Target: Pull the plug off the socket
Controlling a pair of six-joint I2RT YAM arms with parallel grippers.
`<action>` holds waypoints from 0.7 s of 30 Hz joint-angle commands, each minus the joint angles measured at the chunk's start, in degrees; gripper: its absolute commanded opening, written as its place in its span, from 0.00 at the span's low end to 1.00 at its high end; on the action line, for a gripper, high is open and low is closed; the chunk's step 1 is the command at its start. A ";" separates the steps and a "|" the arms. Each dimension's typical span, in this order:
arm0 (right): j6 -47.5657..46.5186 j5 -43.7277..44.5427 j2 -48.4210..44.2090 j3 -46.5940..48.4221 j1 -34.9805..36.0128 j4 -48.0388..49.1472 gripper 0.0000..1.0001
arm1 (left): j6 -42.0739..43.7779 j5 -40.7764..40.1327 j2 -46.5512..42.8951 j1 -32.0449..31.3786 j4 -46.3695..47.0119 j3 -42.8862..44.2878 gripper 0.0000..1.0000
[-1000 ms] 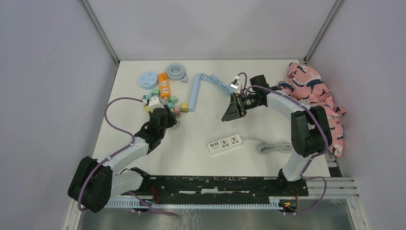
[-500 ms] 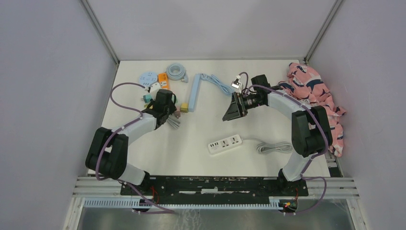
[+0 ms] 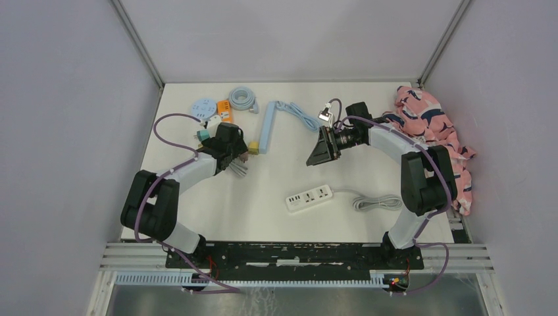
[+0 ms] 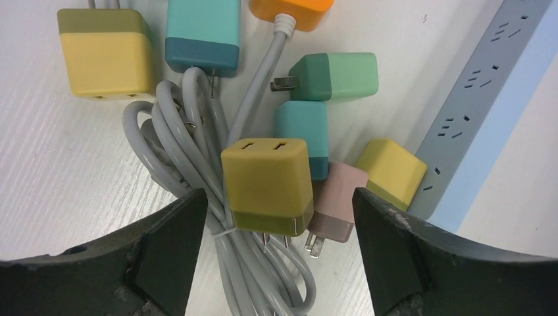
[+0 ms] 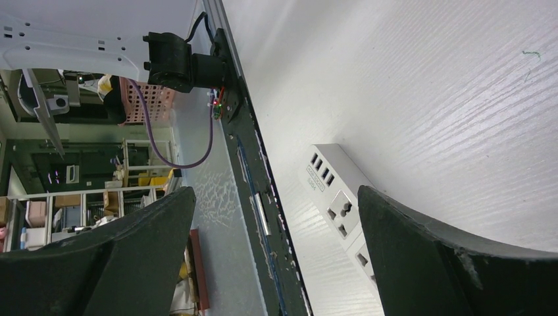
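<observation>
- Top view: my left gripper (image 3: 231, 146) hangs over the plug pile near the far-left corner of the table (image 3: 276, 178), just left of the blue strip (image 3: 267, 126).
- My wrist hides the task's plug here.
- My right gripper (image 3: 318, 153) is mid-table towards the far edge, well apart from the pile. The white strip (image 3: 309, 197) lies between it and the near edge.
- Left wrist view: jaws spread wide, holding nothing.
- The yellow plug (image 4: 266, 181) sits between my fingers (image 4: 168, 243) with a gap on each side.
- It lies on the grey cable (image 4: 174, 138), prongs pointing back at me, touching the pink plug (image 4: 335, 210) and near the blue strip's edge.
- It is not seated in any socket. The strip slots in view are bare. My read is the pull itself is done.
- Handling, my judgement: small hard plastic cube, light and stiff, with smooth faces that will slip under a weak pinch. Not fragile, though the thin prongs could bend.
- If I regrasp, I take the two flat side faces mid-body, clear of the prongs and rounded corners.
- It rests on cable loops rather than the table, so I expect it to rock when one pad lands first.
- Right wrist view: jaws fully spread and empty, the white strip below with its sockets bare.
</observation>
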 commanded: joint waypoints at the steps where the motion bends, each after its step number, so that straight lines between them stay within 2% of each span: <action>1: -1.64 -1.95 -1.52 2.56 -0.54 -0.33 1.00 | -1.34 1.19 -2.04 0.30 0.08 2.41 0.90; 7: -2.69 -1.86 -1.59 3.05 -0.77 -1.46 1.00 | -1.40 5.84 -4.71 0.29 -1.80 2.70 0.99; 15: -3.34 -2.04 -1.74 3.20 -0.93 -2.11 1.00 | -2.16 10.31 -10.61 0.34 -2.41 1.00 0.99; 21: -5.17 -1.80 -2.16 4.07 -1.12 -4.10 1.00 | -2.31 15.89 -15.59 0.30 1.10 -1.77 0.99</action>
